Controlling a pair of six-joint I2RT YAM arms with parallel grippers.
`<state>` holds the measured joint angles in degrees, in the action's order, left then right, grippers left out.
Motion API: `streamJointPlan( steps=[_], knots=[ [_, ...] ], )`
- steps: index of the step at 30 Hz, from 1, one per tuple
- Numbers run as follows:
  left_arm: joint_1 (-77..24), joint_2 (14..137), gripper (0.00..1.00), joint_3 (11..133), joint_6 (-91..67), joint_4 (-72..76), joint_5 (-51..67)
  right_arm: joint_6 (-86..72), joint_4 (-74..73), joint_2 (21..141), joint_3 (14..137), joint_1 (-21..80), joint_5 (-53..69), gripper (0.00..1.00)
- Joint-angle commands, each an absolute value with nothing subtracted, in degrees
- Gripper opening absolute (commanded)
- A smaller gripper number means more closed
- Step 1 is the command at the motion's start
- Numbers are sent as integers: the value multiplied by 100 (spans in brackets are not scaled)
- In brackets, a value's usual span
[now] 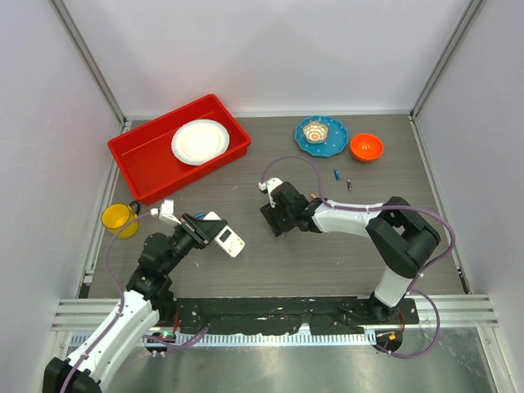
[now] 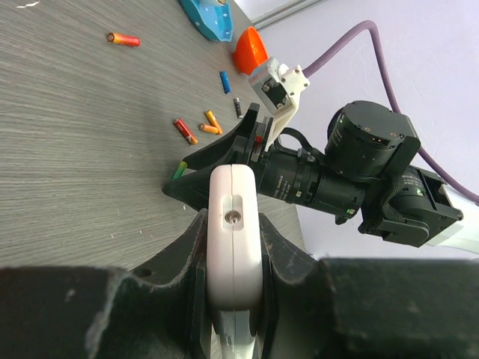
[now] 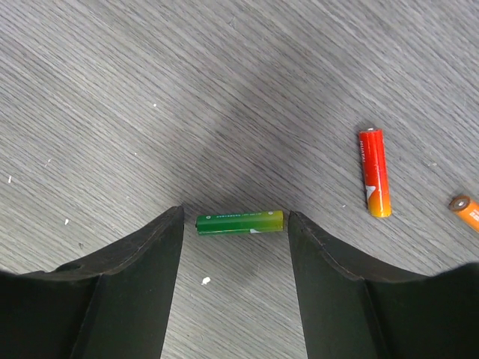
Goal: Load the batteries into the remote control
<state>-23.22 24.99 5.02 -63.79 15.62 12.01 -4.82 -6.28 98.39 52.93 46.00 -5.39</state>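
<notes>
Holding the remote control (image 2: 233, 247) up off the desk (image 2: 75, 172) w/ the left fingers (image 2: 193, 250), clamped snug on its two flat faces, so the left wrist cam looks at its narrow white edge w/ a small screw (image 2: 234, 217) in it. I think the grip is deliberate: it presents the handset toward the right arm (image 2: 359, 172) as a steady target for loading. Can't tell from here which face is the back or whether the batt bay is open. In the top cam it sits left of centre, tilted, well apart from the red tray (image 1: 143, 168)

The right fingers (image 3: 135, 284) are down at desk level, spread wide, nothing gripped yet. The green battery (image 3: 239, 222) lies flat between them, crosswise, one end pointing at each finger. Its right end is just beside the pad, can't tell if it touches. Closing now would pinch it end to end. I judge that handy for laying it lengthwise into a bay, but slippery, so it may pop out. Other batteries lie loose nearby: a red-orange battery (image 3: 373, 172) just right of the fingers, an orange battery (image 3: 465, 209) at frame edge, a blue battery (image 2: 224, 81) farther off. So approx: first pick not done, nothing loaded that I can see
</notes>
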Motion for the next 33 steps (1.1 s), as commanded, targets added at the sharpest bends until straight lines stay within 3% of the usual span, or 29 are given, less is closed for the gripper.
streamJointPlan(
  steps=[1, 8, 15, 17, 18, 20, 29, 33],
  knots=[
    [-2338, 2470, 0, 483, -6293, 1863, 1248, -439, -685, 9923, 5335, 4597, -501, 61],
    [-2338, 2452, 0, 466, -6311, 1872, 1257, -518, -686, 9870, 5212, 4597, -492, 52],
    [-2338, 2426, 0, 439, -6337, 1890, 1266, -1000, -545, 9554, 5001, 4544, -545, 32],
    [-2338, 2426, 0, 448, -6337, 1890, 1257, -1308, -457, 9274, 4922, 4544, -807, 23],
    [-2338, 2426, 0, 448, -6328, 1907, 1257, -1849, -466, 9159, 4931, 4553, -913, 12],
    [-2338, 2443, 0, 448, -6319, 1925, 1231, -2571, -589, 8975, 4992, 4544, -1256, 1],
    [-2338, 2426, 0, 466, -6389, 1995, 1125, -6937, -1308, 8736, 4728, 4728, -2960, 1],
    [-2338, 2382, 0, 457, -6398, 1969, 1090, -7620, -1969, 9263, 5123, 4781, -2963, 1]
  ],
)
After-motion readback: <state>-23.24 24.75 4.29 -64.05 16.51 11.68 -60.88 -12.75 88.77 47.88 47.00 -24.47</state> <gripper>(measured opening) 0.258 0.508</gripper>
